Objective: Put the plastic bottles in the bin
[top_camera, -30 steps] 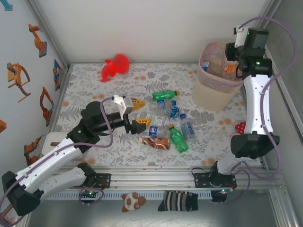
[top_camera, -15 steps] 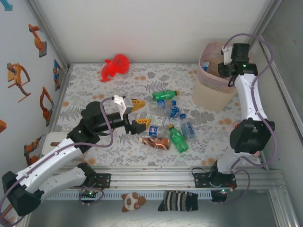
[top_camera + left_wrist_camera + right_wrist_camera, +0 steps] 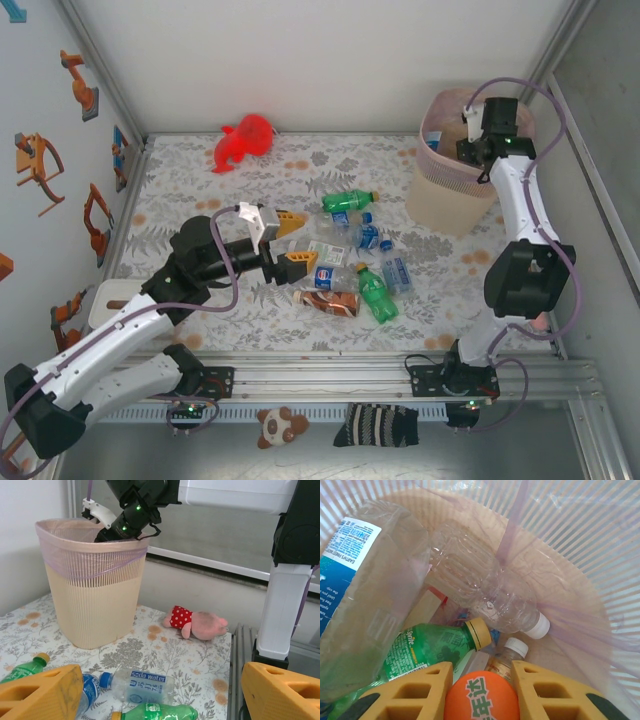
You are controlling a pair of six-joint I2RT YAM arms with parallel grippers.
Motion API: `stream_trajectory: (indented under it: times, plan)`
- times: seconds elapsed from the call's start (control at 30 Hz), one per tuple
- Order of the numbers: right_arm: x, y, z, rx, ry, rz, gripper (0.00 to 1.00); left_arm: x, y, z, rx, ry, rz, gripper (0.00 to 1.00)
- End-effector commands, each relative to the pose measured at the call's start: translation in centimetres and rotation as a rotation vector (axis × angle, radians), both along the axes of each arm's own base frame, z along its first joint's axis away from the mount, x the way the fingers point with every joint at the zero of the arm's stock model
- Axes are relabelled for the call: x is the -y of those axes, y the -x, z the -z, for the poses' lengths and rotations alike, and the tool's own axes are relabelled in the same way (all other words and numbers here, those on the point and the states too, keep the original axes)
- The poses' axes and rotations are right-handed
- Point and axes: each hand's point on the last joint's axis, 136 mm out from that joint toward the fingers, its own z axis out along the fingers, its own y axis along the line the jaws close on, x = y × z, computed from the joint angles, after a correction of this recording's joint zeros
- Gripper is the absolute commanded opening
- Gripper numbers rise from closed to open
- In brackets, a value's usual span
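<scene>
The bin [image 3: 448, 200] stands at the far right, its mesh rim [image 3: 90, 545] lined with a pink bag. My right gripper [image 3: 470, 142] reaches down inside it, with an orange-capped bottle [image 3: 480, 696] between its yellow fingers [image 3: 415, 692]. Below lie a green Sprite bottle [image 3: 427, 652], a clear white-capped bottle [image 3: 480, 585] and a large blue-labelled one [image 3: 360, 580]. Several plastic bottles [image 3: 352, 262] lie loose mid-table. My left gripper [image 3: 297, 240] hovers open at their left edge. A soda-water bottle [image 3: 140, 686] and a green bottle [image 3: 160, 713] lie below and beyond its fingers, untouched.
A red plush toy [image 3: 243, 140] sits at the back left. A pink plush in a red dotted dress [image 3: 197, 623] lies by the right rail. A white box [image 3: 105, 302] stands at the near left. Walls close in on three sides.
The right arm has lowered its gripper into the bin with the orange-capped bottle. The left arm has stayed put.
</scene>
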Motion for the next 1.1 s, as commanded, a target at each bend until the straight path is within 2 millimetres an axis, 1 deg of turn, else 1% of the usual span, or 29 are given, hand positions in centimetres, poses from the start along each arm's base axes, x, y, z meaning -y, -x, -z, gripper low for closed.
stream_trajectory:
  times: [0.0,0.1,0.17,0.33,0.4,0.53,0.73,0.9,1.07]
  plan:
    - [0.5,1.4,2.9,-0.115,-0.032,0.051,0.37,-0.3,0.0,-0.7,0.007,0.035,-0.009,0.82]
    - [0.1,1.5,2.0,-0.1,-0.061,0.051,0.48,-0.4,-0.1,-0.7,0.005,0.034,-0.013,0.82]
    - [0.0,1.6,0.9,-0.082,-0.07,0.054,0.53,-0.5,-0.1,-0.8,0.007,0.036,-0.019,0.82]
    - [-0.3,2.0,-1.9,-0.028,-0.097,0.056,0.59,-0.6,-0.6,-0.6,0.006,0.031,-0.047,0.82]
    - [-0.6,2.2,-3.2,0.001,-0.115,0.05,0.62,-0.7,-1.1,-0.4,-0.001,0.024,-0.075,0.82]
    - [-1.3,2.7,-5.8,0.06,-0.158,0.04,0.63,-1.2,-2.4,0.2,-0.021,-0.004,-0.151,0.82]
    - [-2.4,3.9,-9.2,0.138,-0.229,0.018,0.63,-1.9,-5.0,2.0,-0.088,-0.081,-0.289,0.83]
    - [-3.2,5.2,-11.5,0.192,-0.29,0.01,0.62,-2.8,-7.6,3.2,-0.175,-0.147,-0.423,0.83]
    - [-3.8,6.8,-13.1,0.234,-0.355,0.026,0.62,-3.6,-10.1,5.5,-0.261,-0.262,-0.542,0.83]
